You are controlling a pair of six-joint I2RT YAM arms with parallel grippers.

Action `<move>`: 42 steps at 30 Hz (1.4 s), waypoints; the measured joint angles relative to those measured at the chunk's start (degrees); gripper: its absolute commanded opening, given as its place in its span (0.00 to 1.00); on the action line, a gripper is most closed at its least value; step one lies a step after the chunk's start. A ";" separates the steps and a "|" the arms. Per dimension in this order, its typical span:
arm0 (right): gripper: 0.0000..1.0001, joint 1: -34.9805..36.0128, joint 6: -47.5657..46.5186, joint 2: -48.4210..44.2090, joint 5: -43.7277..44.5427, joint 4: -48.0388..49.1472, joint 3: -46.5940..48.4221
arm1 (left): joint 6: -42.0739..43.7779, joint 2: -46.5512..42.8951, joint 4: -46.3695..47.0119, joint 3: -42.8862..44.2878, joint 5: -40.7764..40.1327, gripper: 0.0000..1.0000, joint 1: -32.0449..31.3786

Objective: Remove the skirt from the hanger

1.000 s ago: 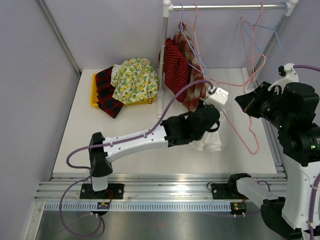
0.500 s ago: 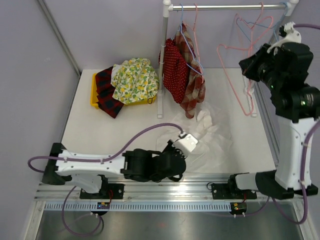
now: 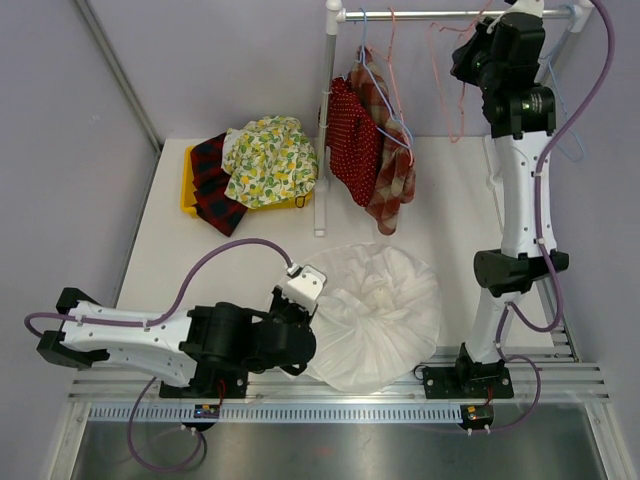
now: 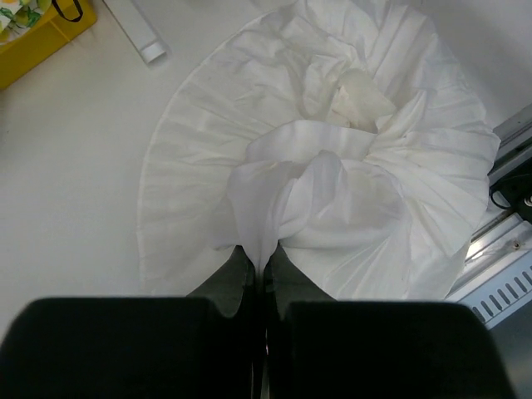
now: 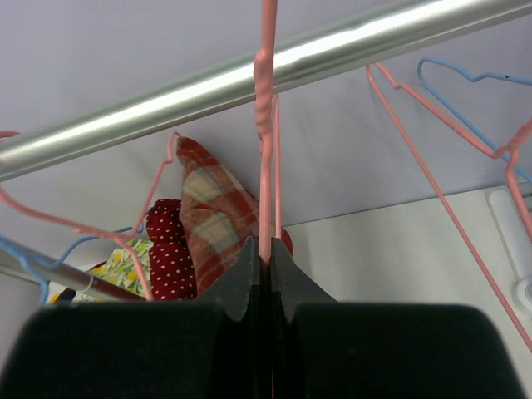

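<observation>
The white skirt (image 3: 375,312) lies spread on the table near the front edge, off the hanger. My left gripper (image 3: 303,335) is well above the table at its left edge, shut on a fold of the white skirt (image 4: 332,166). My right gripper (image 3: 468,62) is raised to the rail and shut on the pink hanger (image 3: 458,75). In the right wrist view the pink hanger's wire (image 5: 266,150) runs up from the closed jaws to the metal rail (image 5: 249,79).
A red dotted garment (image 3: 352,135) and a plaid garment (image 3: 390,175) hang on the rail's left part. Blue and pink empty hangers (image 3: 555,100) hang at the right. A yellow tray (image 3: 190,190) with a lemon-print cloth (image 3: 268,158) stands at back left. The rack's post (image 3: 325,150) rises mid-table.
My left gripper has pulled the skirt toward the front edge, and it now lies spread flat. My right arm has lifted the pink hanger up to the rail.
</observation>
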 measured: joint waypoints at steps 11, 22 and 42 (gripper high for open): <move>0.00 -0.09 -0.17 1.01 1.31 5.49 -13.38 | 8.74 0.76 -2.29 9.77 -3.28 0.00 6.49; 0.91 -0.11 0.42 -16.63 3.85 8.90 -30.71 | 37.31 6.82 9.01 31.08 -2.03 0.00 26.49; 1.00 -0.11 4.59 -48.48 1.75 10.16 -65.18 | 50.40 51.10 25.49 77.72 17.64 0.35 79.12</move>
